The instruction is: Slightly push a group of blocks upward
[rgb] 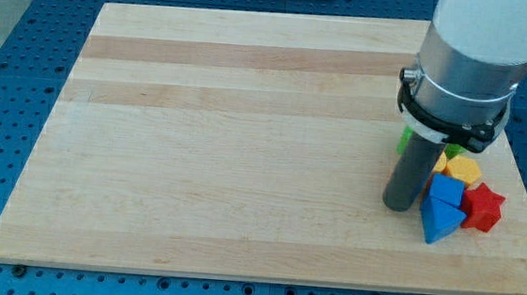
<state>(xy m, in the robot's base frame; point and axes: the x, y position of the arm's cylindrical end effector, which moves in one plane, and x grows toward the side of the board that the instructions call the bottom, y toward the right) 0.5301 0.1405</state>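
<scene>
A cluster of blocks sits near the board's right edge. It holds a red star (484, 207), a blue triangular block (440, 221), a blue block (446, 190) above it, a yellow block (464, 170), an orange piece (439, 164) and a green block (404, 138) mostly hidden behind the rod; a further green piece (454, 149) peeks out under the arm's collar. My tip (397, 205) rests on the board just to the left of the blue blocks, at the cluster's lower left side.
The wooden board (245, 146) lies on a blue perforated table (24, 72). The arm's large white and silver body (474, 51) covers the board's upper right corner. The board's right edge is close to the red star.
</scene>
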